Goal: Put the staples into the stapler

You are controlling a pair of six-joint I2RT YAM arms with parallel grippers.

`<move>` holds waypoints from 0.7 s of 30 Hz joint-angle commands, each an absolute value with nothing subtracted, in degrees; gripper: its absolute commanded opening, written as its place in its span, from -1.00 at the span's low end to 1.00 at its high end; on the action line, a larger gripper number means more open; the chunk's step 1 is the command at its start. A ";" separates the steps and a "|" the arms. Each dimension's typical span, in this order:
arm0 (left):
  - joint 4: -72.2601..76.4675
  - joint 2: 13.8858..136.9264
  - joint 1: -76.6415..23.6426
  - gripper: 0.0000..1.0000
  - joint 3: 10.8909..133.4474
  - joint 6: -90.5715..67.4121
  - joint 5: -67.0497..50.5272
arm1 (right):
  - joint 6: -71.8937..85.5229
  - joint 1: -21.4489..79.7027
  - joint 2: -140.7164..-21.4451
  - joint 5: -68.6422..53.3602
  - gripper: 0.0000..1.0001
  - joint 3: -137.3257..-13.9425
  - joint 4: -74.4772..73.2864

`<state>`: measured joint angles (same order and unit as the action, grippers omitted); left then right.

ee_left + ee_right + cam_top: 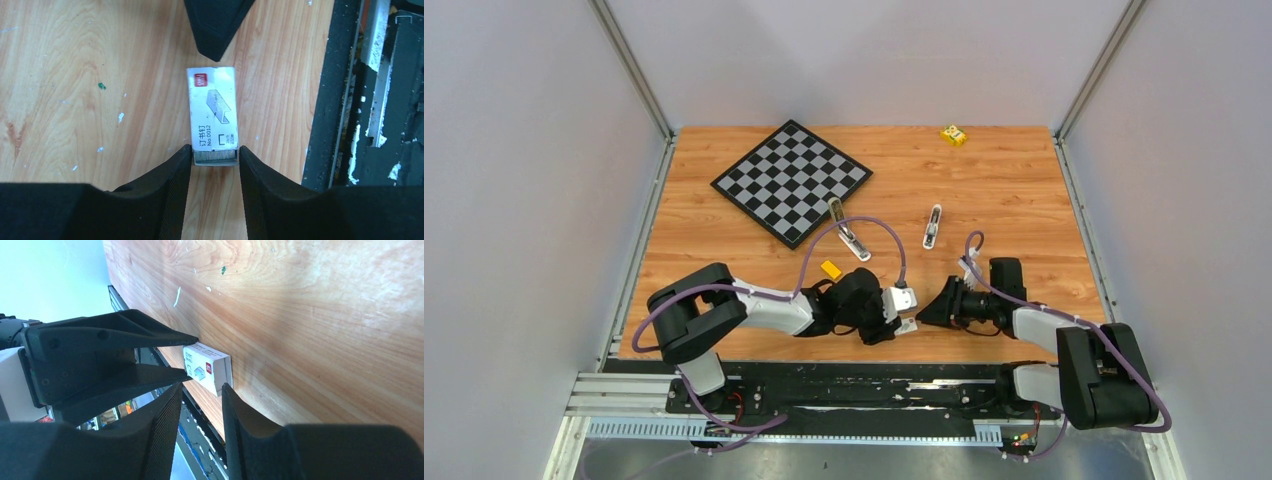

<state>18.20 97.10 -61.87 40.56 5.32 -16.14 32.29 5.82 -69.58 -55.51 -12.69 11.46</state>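
We see the left gripper (pixel 215 152) closed on one end of the small white box (pixel 212 107), with grey staples (pixel 215 158) showing in that open end. The right gripper (pixel 201 387) is slightly parted just off the box, holding nothing. The stapler (pixel 854 243) lies open on the worktop (pixel 1004 190) beside the chessboard (pixel 791 180).

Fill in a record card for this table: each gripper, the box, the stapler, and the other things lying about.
Left gripper: shut on one end of the white box
Right gripper: open, tips near the box's other end
Staples: showing at the box's open end
Stapler: on the table beyond both grippers, by the chessboard's corner
Chessboard: far half, left of centre
Yellow block: far edge, right of centre
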 commanded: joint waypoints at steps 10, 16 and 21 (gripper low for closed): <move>16.15 95.07 -61.30 0.09 38.44 6.90 -15.93 | 32.32 5.63 -73.19 -57.87 -0.29 -12.16 16.75; 15.42 96.27 -61.03 0.12 39.74 7.78 -15.65 | 32.31 5.63 -76.23 -59.04 -0.29 -13.28 19.25; 14.56 97.49 -61.05 0.14 40.99 8.81 -15.97 | 31.85 5.63 -78.03 -60.25 -0.28 -13.43 20.12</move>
<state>16.93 95.59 -61.56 39.53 7.27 -16.27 32.58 5.82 -76.71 -57.58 -12.69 17.96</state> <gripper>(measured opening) 0.568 0.359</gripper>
